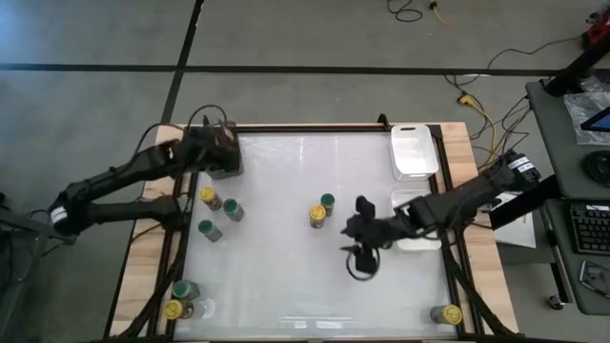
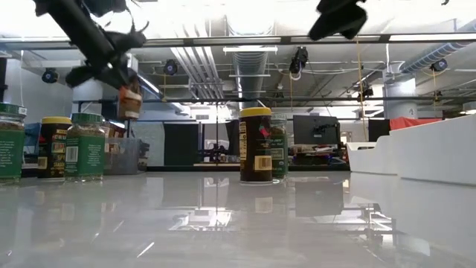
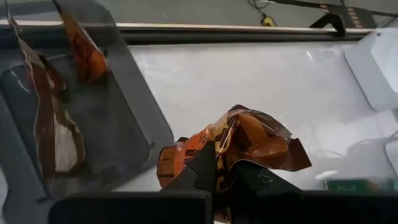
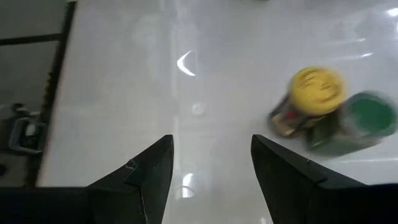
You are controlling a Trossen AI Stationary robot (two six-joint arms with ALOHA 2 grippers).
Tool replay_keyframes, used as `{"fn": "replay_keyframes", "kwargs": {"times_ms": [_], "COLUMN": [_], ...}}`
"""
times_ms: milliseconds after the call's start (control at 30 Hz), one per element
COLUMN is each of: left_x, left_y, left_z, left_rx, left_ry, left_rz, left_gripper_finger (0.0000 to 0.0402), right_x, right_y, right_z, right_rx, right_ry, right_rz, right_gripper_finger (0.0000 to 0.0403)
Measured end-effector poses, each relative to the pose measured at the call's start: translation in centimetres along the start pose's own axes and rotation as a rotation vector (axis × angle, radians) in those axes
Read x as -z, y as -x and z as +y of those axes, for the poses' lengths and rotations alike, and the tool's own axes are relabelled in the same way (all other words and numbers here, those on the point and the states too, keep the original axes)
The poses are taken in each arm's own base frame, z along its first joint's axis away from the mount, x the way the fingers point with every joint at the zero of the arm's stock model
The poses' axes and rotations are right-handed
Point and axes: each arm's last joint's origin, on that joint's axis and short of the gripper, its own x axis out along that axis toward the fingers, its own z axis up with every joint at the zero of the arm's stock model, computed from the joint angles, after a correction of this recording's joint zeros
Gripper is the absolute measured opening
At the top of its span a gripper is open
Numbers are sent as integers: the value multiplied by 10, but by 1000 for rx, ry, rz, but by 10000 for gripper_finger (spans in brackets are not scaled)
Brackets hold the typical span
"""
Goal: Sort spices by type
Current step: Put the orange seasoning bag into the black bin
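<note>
Left pincer (image 3: 217,177) clamps an orange packet (image 3: 249,140) — right pincer (image 4: 211,168) gapes.

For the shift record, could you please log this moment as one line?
left gripper: shut on orange packet, above grey bin | right gripper: open, empty, near centre jars | sorting unfinished

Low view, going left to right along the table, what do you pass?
Green-lidded jar at the edge → yellow-lidded jar → green-lidded jar → grey bin → yellow-lidded jar in the middle → white trays.
</note>
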Motion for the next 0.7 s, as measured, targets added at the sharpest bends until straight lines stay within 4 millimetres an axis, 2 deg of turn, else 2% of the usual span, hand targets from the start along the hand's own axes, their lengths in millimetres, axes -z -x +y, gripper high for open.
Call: {"fn": "replay_keyframes", "kwargs": {"times_ms": [200,400,533,700], "left_x": [-13,-18,-15,-11], "left_y": [-19,-35,-51,-61], "left_z": [18,26,38,49], "left_rx": [-109,-122,-136,-136], "left_ry": [-23,-19,21,44], "left_rz": [-1,15,41,57], "left_gripper_finger": [0,0,0,0], "right_x": [-13,-21,-23,-24], "right_y": [-4,-6,-7,-7], "right_z": [-30,-57,-69,-76], "right_rx": [29,68,72,70], "right_ry": [-1,-13,-16,-22], "right_rz": [-4,-9,-7,-1], "right_gripper_finger": [206,206,205,206]}}
